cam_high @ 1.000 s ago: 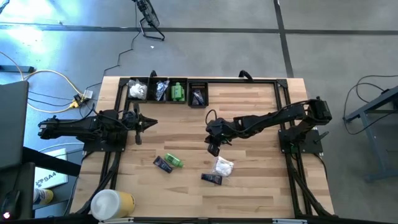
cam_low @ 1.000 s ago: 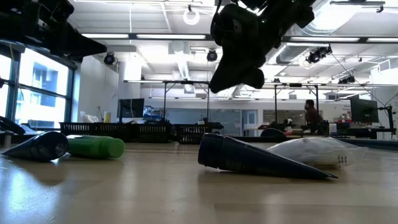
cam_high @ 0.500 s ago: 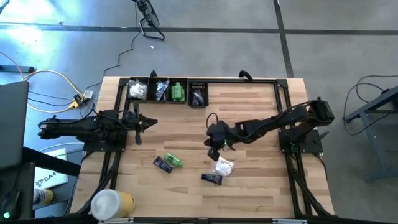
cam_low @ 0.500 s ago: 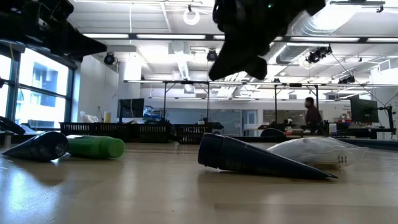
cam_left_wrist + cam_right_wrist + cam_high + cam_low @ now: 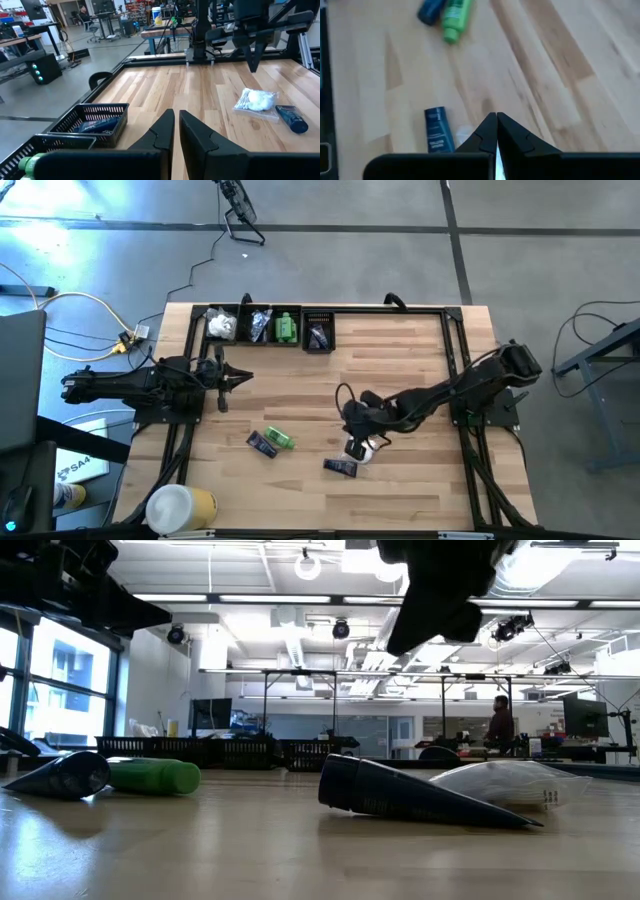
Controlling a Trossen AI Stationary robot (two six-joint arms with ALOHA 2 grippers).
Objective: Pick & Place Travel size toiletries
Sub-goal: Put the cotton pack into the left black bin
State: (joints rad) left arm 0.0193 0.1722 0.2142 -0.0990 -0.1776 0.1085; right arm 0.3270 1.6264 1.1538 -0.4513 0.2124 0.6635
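A dark cone-shaped tube (image 5: 415, 797) is lying on the wooden tabletop (image 5: 300, 855), with a white plastic-wrapped packet (image 5: 515, 783) resting just behind its pointed end. Well to the tube's left, a green bottle (image 5: 153, 776) is lying beside another dark tube (image 5: 62, 776). The right gripper (image 5: 440, 595) is hanging above the cone-shaped tube, and a person (image 5: 500, 726) is standing far back in the room.

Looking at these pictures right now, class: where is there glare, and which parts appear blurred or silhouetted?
High view: bright glare washes the floor at upper left. Low view: the right hand hangs as a black silhouette against lit ceiling lamps, and the near table surface is soft. Right wrist view: the green bottle and blue tube look blurred.
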